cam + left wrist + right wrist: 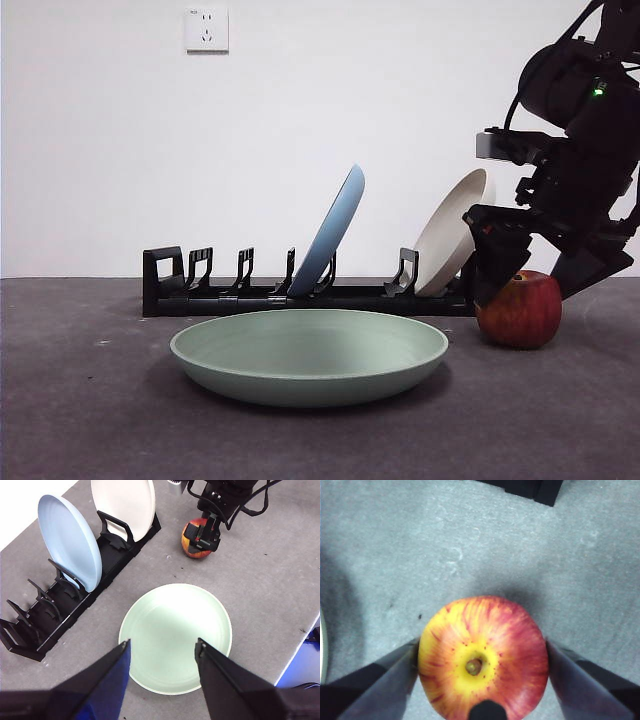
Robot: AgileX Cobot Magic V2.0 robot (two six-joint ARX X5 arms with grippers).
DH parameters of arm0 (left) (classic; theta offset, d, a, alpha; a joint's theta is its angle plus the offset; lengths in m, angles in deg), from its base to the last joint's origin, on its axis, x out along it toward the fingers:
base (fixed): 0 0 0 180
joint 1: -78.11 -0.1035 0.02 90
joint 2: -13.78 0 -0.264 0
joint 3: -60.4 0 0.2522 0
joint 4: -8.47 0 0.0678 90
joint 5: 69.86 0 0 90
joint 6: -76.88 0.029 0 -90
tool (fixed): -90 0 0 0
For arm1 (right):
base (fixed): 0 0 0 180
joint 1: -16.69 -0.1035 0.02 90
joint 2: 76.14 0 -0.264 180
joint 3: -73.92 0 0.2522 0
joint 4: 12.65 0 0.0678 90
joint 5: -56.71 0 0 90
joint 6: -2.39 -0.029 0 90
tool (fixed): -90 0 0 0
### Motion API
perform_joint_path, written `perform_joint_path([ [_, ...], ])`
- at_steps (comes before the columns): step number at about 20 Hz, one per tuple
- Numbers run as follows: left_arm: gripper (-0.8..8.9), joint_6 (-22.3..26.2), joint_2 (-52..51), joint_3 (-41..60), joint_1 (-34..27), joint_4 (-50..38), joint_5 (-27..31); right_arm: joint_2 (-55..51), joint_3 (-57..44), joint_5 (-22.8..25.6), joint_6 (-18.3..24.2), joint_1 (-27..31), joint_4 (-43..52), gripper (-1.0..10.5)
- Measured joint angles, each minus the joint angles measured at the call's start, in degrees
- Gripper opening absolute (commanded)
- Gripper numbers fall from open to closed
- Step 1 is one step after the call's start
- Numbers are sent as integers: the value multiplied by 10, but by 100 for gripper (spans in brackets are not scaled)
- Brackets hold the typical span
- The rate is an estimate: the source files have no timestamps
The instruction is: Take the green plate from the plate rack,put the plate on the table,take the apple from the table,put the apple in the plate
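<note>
Step in hand: apple pickup. The plate (309, 355) is already out of the rack (300, 292) and lies flat on the table (80, 400), near centre, rim up, hollow empty. First half of the task judged done.

My right gripper (482, 652) is down over the apple (483, 656), which sits on the table right of the plate and just near of the rack's right end. Jaws spread, one on each flank of the fruit, at or just off the skin; I cannot tell whether they bear on it yet. From the front the apple looks seated on the table, not lifted.

Apple orientation: stem dimple faces up toward my wrist camera, so its axis stands roughly vertical. It is near-round, no real long axis; the jaws straddle its widest girth.

My left gripper (162, 652) hangs high over the plate's near edge, jaws spread, holding nothing. It waits.

Next move, as I judge it: close on the apple, lift clear of the table, carry left over the plate rim, lower into the hollow, release. Risk: a round, smooth fruit may roll between the jaws if the squeeze is off-centre.

Also in the rack: blue plate (330, 232) mid-rack, beige plate (452, 232) at right end, both leaning.
</note>
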Motion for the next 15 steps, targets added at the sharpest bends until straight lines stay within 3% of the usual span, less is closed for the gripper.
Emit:
perform_joint_path([
  [4,220,0,0,0,0,0,0,0,1,0,0,0,-2,123],
  [6,220,0,0,0,0,0,0,0,1,0,0,0,-2,-22],
  [13,220,0,0,0,0,0,0,-49,1,-3,-7,-9,-31,-17],
  [15,220,0,0,0,0,0,0,-99,1,-42,-19,-27,-28,-17],
])
